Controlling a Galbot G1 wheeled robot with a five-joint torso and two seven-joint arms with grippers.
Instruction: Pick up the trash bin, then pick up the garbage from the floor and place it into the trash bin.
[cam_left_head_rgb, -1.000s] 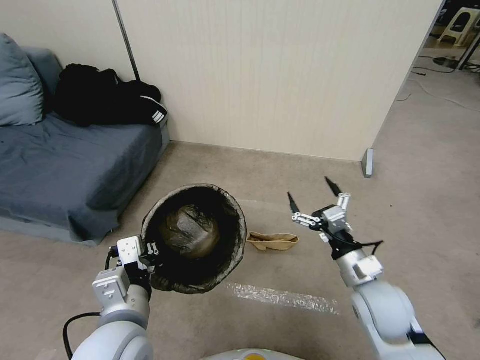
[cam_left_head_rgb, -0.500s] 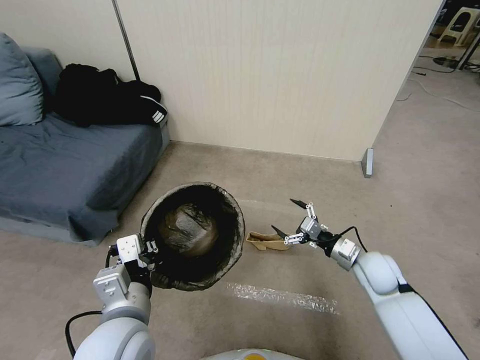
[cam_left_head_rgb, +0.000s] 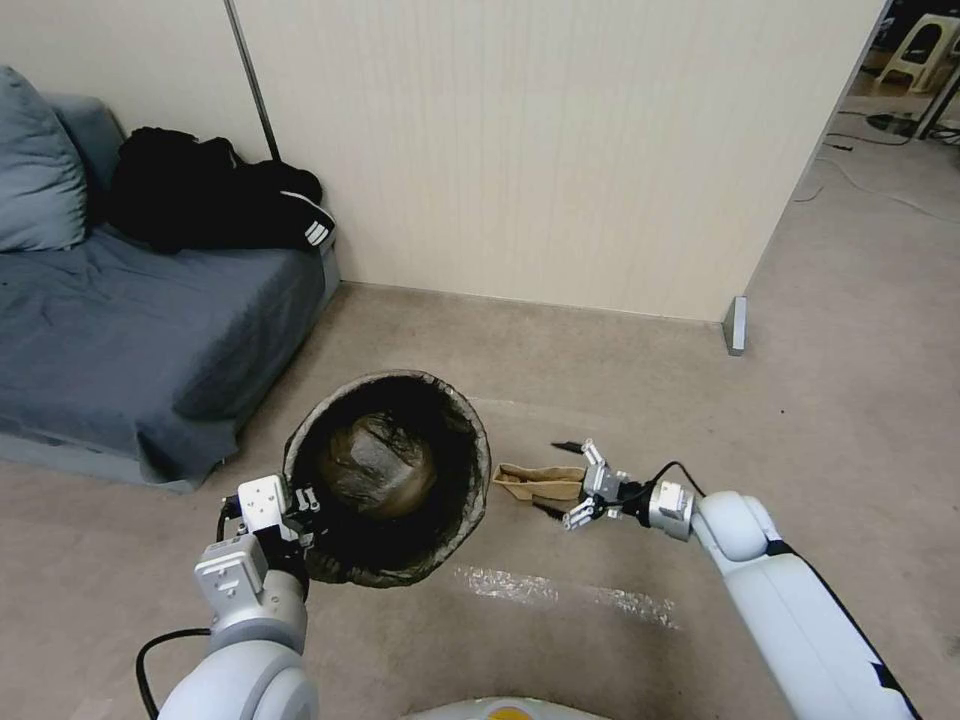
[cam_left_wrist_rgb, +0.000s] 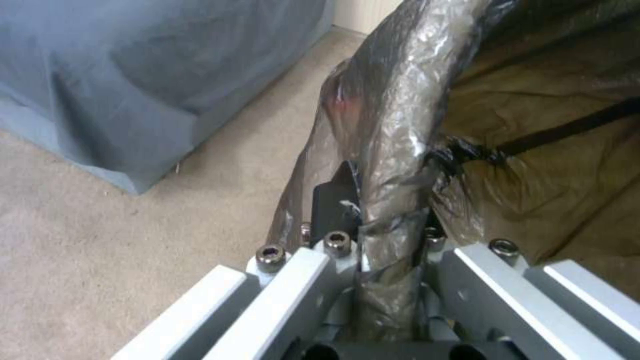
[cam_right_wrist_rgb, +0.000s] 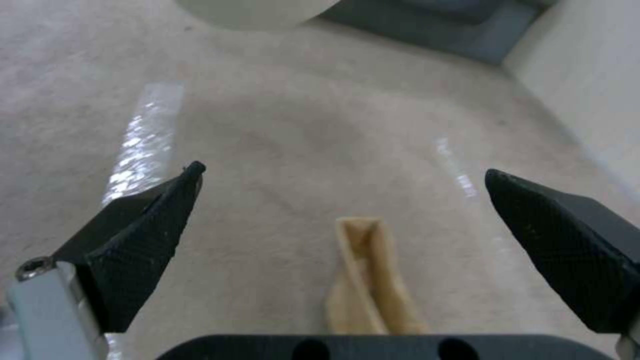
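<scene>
The right end effector (cam_right_wrist_rgb: 343, 200) hides the paper bag's (cam_right_wrist_rgb: 369, 280) near end.

Bare floor (cam_left_head_rgb: 640, 400) lies open around the paper bag (cam_left_head_rgb: 540, 482); the held trash bin (cam_left_head_rgb: 390, 470) crowds its left end.

Beige carpeted floor (cam_left_head_rgb: 850, 330) carries a flattened brown paper bag (cam_left_head_rgb: 540, 483) beside a shiny tape strip (cam_left_head_rgb: 565, 592).
</scene>
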